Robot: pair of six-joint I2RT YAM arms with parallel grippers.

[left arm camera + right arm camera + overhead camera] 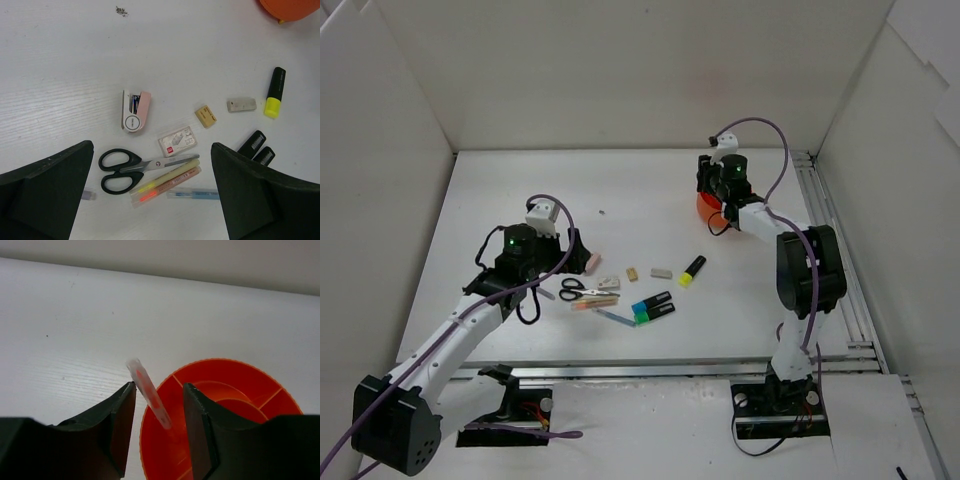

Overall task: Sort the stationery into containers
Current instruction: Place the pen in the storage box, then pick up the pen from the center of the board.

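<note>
Right gripper (pixel 159 390) hangs over the round orange plastic cup (pixel 225 361). Its jaws are parted wider than the thin clear pen with orange ink (pixel 148 392) that leans between them, lower end inside the cup, so it looks released. Left gripper (pixel 151 146) hovers spread wide and empty above the unsorted pile: black-handled scissors (pixel 120 167), yellow-ended black highlighter (pixel 275 92), two more black highlighters (pixel 256 142), thin pens (pixel 167 177), pink-and-white stapler (pixel 136 110), beige eraser (pixel 205 115), grey eraser (pixel 241 104). Sorting seems barely begun, with one pen in and nearly everything left.
</note>
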